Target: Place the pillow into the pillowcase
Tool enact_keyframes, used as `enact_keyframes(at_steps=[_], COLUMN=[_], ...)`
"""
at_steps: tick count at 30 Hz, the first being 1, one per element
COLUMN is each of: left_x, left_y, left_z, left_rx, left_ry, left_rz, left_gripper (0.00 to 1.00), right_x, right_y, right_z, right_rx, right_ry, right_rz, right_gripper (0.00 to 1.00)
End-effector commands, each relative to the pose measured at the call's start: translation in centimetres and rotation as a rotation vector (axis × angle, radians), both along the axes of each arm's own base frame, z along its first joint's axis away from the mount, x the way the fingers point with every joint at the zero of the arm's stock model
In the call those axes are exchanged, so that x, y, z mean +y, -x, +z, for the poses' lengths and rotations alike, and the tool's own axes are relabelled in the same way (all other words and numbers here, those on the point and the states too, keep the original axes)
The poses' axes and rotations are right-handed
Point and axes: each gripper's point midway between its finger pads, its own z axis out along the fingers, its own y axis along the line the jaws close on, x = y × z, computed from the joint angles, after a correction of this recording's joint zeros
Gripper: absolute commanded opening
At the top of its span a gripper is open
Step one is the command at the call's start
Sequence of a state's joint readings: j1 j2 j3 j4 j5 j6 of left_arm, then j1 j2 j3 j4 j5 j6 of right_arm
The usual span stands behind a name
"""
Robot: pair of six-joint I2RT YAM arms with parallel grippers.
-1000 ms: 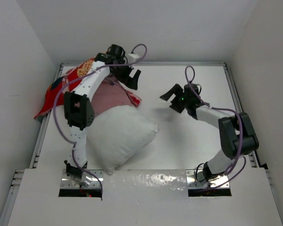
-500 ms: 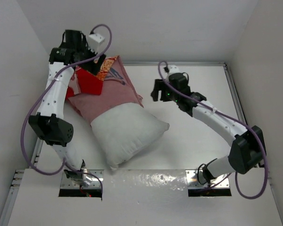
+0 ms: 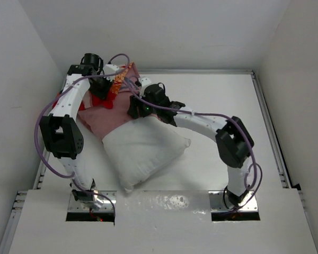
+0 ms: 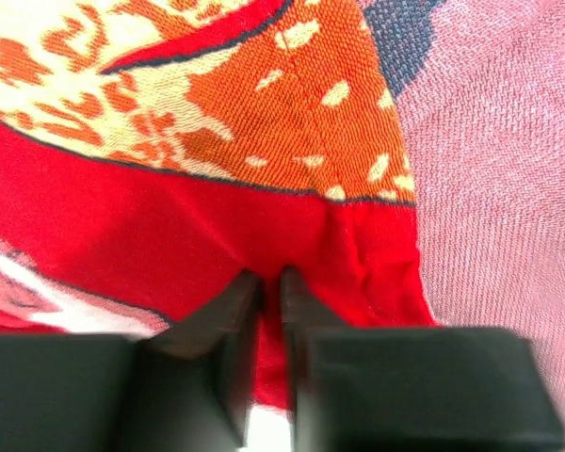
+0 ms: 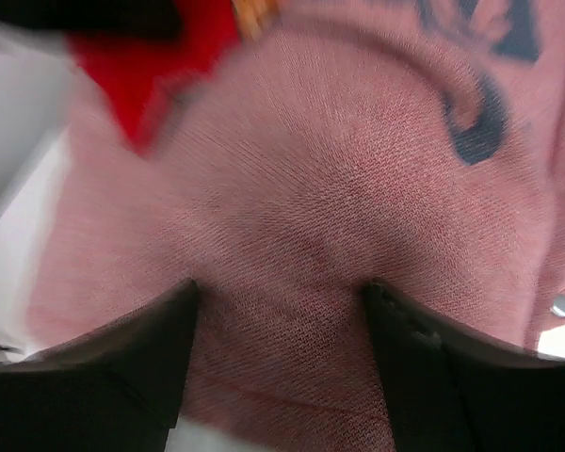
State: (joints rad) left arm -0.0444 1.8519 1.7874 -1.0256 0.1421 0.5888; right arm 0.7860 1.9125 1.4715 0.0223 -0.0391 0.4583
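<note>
The pillow [image 3: 143,151], white and puffy, lies at the left centre of the table, its far end tucked under the pillowcase [image 3: 103,119]. The pillowcase's pinkish inner side faces up, and its red printed edge is bunched at the far left. My left gripper [image 3: 102,90] [image 4: 269,287] is shut on a fold of the red pillowcase [image 4: 292,226] edge. My right gripper [image 3: 135,108] [image 5: 281,297] reaches across over the pillowcase [image 5: 330,188]. Its jaws are about half open and straddle the pink cloth, which bulges between the fingers [image 5: 174,325].
White table [image 3: 217,106] with raised rails on the right [image 3: 267,127] and left sides, white walls all round. A small metal snap [image 5: 562,305] sits on the cloth at the right edge of the right wrist view.
My left gripper has closed on the red pillowcase edge. The right arm has swung left across the table onto the pink cloth by the pillow's far end.
</note>
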Motion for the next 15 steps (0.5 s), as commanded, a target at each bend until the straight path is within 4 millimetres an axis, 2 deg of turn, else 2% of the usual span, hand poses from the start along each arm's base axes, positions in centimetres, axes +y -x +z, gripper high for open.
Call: enact_keyframes(at_steps=[1,3,4,5,6,7,8,9,10,12,14,15], left_x=[-1.1,-1.2,-1.2,-1.0,-0.9,-0.7,-0.3,-0.1,0.3,0.4,0.9,1.7], left_y=[-0.8,-0.2,-0.5,-0.2,-0.5,-0.5,-0.7,-1.3,-1.9,-2.9,-5.1,-7.1], left_z=[3.6,5.2,6.5,7.1,8.6,9.2,10.0,11.6,12.5,14.0,14.9,16.5], left_rx=[-0.068,-0.092,-0.124,-0.121,-0.153,-0.164,-0.188,-0.236,-0.273,-0.335,-0.42,-0.524], left_ry=[0.067,0.074,0.074,0.068,0.067,0.06,0.049,0.045,0.033,0.033,0.023,0.002], left_rz=[-0.018,-0.031,-0.031,-0.025,-0.014,-0.003,0.027,0.042,0.057,0.07,0.112,0.154], left_gripper=[0.08,0.0,0.0,0.0,0.0,0.0,0.0,0.0,0.0,0.0,0.0,0.0], right_x=[1.3,1.1,0.8,0.5,-0.3,-0.7,-1.5,-1.9,-2.3,-3.0,-3.3,-3.6], right_y=[-0.6,0.3,0.6,0.9,1.5,1.8,2.2,2.4,2.5,3.0,3.3,3.5], right_z=[-1.9,-4.3,-4.6,-5.0,-6.3,-5.7,-6.5,-6.7,-6.3,-6.9,-6.9,-6.9], right_rx=[0.062,0.126,0.134,0.145,0.159,0.145,0.141,0.137,0.118,0.126,0.118,0.114], right_ry=[-0.016,-0.001,-0.004,-0.003,0.015,0.011,0.042,0.056,0.07,0.102,0.122,0.129], right_rz=[-0.002,0.004,-0.002,-0.01,-0.014,-0.017,-0.019,-0.017,-0.013,-0.007,0.01,0.016], right_gripper=[0.46,0.23,0.04,0.0,0.0,0.0,0.0,0.0,0.0,0.0,0.0,0.0])
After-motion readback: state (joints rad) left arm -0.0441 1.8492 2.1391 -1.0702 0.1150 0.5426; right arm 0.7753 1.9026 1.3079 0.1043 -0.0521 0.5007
